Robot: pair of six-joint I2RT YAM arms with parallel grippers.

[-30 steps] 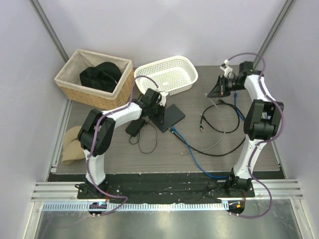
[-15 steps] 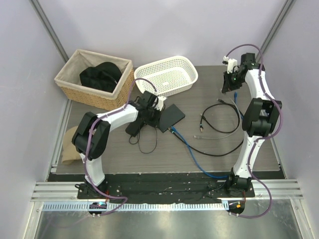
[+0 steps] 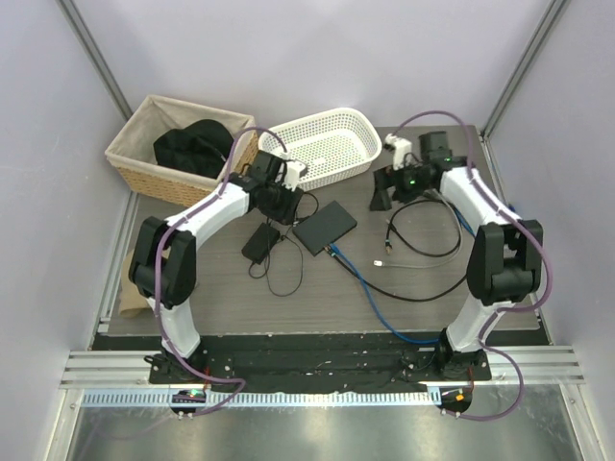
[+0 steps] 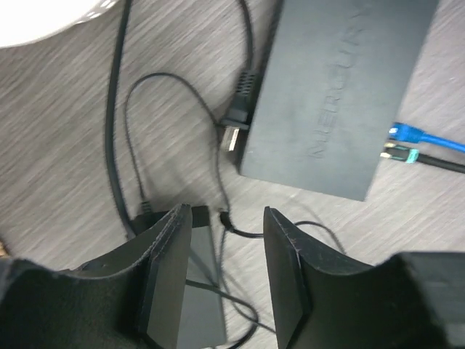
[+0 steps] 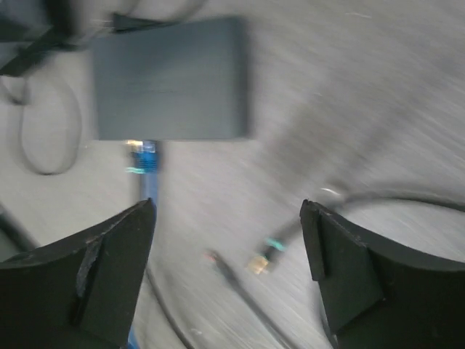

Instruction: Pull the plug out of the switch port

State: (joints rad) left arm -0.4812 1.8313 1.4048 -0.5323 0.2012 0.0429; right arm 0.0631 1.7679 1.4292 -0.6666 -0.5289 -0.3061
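The flat black switch [image 3: 325,227] [image 4: 334,87] [image 5: 171,76] lies mid-table. A blue plug [image 4: 404,133] [image 5: 147,156] and a black-cabled plug with a teal band [image 4: 398,153] sit at its socket edge. A black power plug [image 4: 234,131] rests at the opposite edge with its metal tip showing; I cannot tell if it is seated. My left gripper [image 3: 279,199] [image 4: 227,236] hovers open just left of the switch, holding nothing. My right gripper [image 3: 382,195] [image 5: 227,214] hangs wide open to the switch's right, above a loose cable plug [image 5: 260,263].
A black power-adapter brick [image 3: 261,240] [image 4: 196,291] lies under the left fingers, with thin black cord looping around it. Coiled black cable [image 3: 423,235] lies at right. A white plastic basket [image 3: 322,144] and a wicker basket [image 3: 183,158] stand at the back.
The left gripper has let go, opened and drawn back to the left of the switch. The right arm has swung in from the far right corner toward the switch, and its gripper has opened wide.
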